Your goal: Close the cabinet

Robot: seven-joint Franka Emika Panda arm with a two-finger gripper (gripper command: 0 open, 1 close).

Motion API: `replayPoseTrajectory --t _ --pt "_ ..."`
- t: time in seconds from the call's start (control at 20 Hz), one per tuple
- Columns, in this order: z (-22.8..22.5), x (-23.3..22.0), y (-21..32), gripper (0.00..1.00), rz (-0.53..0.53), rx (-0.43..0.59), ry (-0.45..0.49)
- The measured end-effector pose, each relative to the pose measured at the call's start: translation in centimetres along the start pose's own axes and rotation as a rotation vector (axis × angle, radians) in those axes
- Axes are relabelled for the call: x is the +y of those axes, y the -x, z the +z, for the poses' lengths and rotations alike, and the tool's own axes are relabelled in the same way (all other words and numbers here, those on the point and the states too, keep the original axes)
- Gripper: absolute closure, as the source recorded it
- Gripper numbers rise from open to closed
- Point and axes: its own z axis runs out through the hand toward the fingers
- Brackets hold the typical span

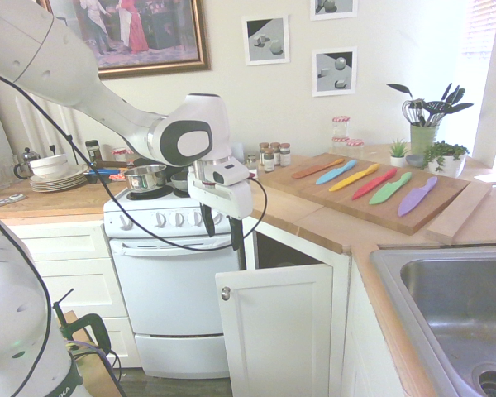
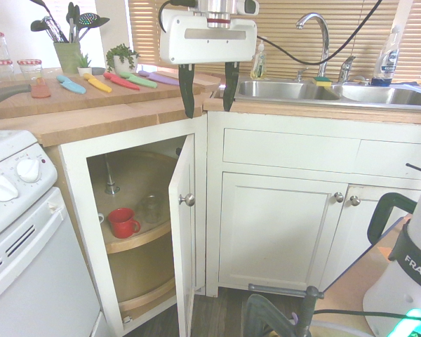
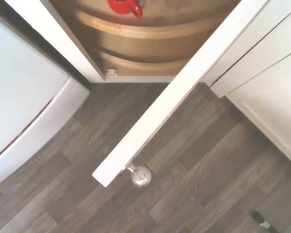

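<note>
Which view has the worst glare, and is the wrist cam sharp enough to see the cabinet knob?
First exterior view: window at right blows out, washing the sink side. Second exterior view: backlit blinds, cabinet interior shadowed but readable. Wrist view: fairly sharp, knob clear with a small highlight.

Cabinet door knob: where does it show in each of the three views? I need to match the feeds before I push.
First exterior view: the knob sits low centre, at the upper left corner of the open cabinet door.
Second exterior view: the knob is mid-frame, on the door's free edge, below the end effector.
Wrist view: the knob is low centre, beside the door's top edge.
Shared landmark: the red mug appears in the second exterior and wrist views only.
</note>
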Motion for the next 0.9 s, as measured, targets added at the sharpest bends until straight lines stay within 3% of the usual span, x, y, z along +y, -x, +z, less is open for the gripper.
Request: replayPoseTrajectory --t 0.3,0.55,0.9 --pt "0.9 0.1 -0.1 0.0 -0.022 -0.004 0.013" --pt "4.6 0.2 -0.6 0.0 -0.122 0.053 0.04" --pt "10.7 0.8 -2.8 0.0 -0.282 0.093 -0.004"
